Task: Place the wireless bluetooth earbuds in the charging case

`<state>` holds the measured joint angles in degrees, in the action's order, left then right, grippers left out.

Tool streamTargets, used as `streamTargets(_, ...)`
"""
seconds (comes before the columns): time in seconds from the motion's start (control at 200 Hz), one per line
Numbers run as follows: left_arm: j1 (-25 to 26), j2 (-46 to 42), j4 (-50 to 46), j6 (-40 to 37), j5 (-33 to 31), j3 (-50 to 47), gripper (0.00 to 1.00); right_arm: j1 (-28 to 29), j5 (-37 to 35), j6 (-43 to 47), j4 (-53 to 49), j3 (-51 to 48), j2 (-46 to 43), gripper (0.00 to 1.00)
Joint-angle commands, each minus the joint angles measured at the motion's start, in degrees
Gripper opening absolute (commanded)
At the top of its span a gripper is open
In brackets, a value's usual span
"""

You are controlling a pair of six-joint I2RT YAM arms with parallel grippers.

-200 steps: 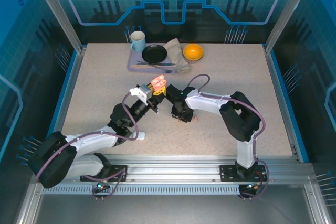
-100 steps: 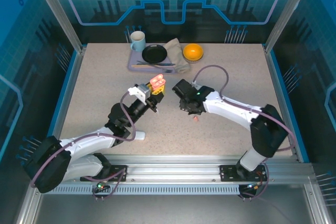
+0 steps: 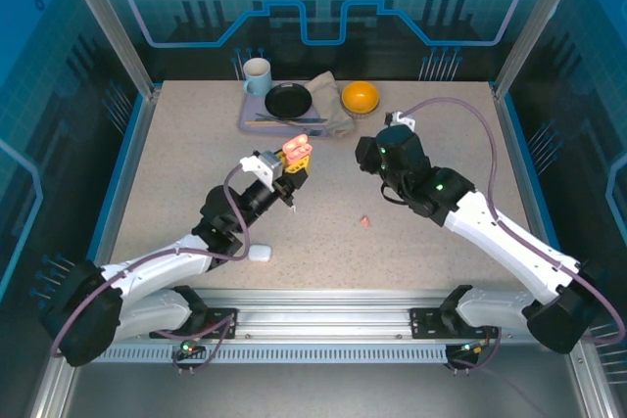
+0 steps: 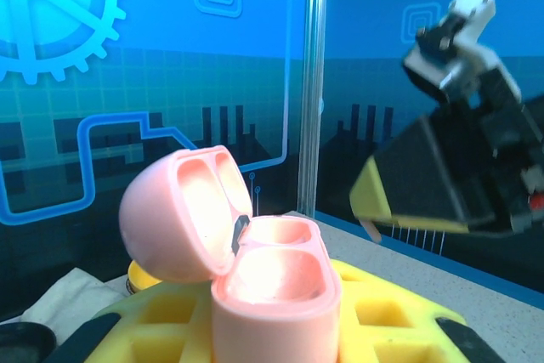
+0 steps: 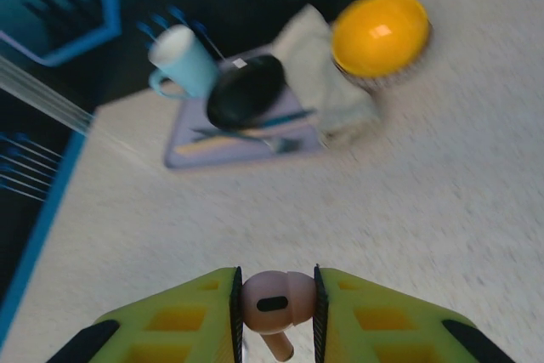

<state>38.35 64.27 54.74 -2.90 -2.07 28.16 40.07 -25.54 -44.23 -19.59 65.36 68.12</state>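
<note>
that tiny, slick pink earbud (image 5: 270, 302) looks featherlight, right gripper (image 5: 276, 305) pinching its bulb, left gripper (image 4: 274, 333) clamped round the open case (image 4: 274, 282).

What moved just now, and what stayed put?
The right fingers swung right and farther out, away from the open salmon-pink plastic charging case, still pinching a salmon-pink earbud. The left fingers kept holding that case. The other pink earbud lying on the table stayed.
</note>
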Motion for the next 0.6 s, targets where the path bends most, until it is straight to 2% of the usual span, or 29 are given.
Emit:
streamTargets(0.0,-0.5,1.3,0.3,0.4,1.7,3.4,0.0,-0.6,4.5,7.8,13.0,1.8,-1.6,0.27)
streamTargets(0.235,-0.5,5.3,1.1,1.2,2.6,7.3,0.0,-0.3,15.3,10.0,29.6,-0.6,-2.6,0.27)
streamTargets(0.435,-0.5,8.8,3.9,2.8,1.9,9.7,0.0,0.1,21.6,8.6,34.7,-1.6,-2.5,0.26)
streamTargets(0.595,-0.5,11.4,7.8,5.3,0.6,10.8,0.0,0.3,22.7,7.4,37.1,-2.8,-2.4,0.25)
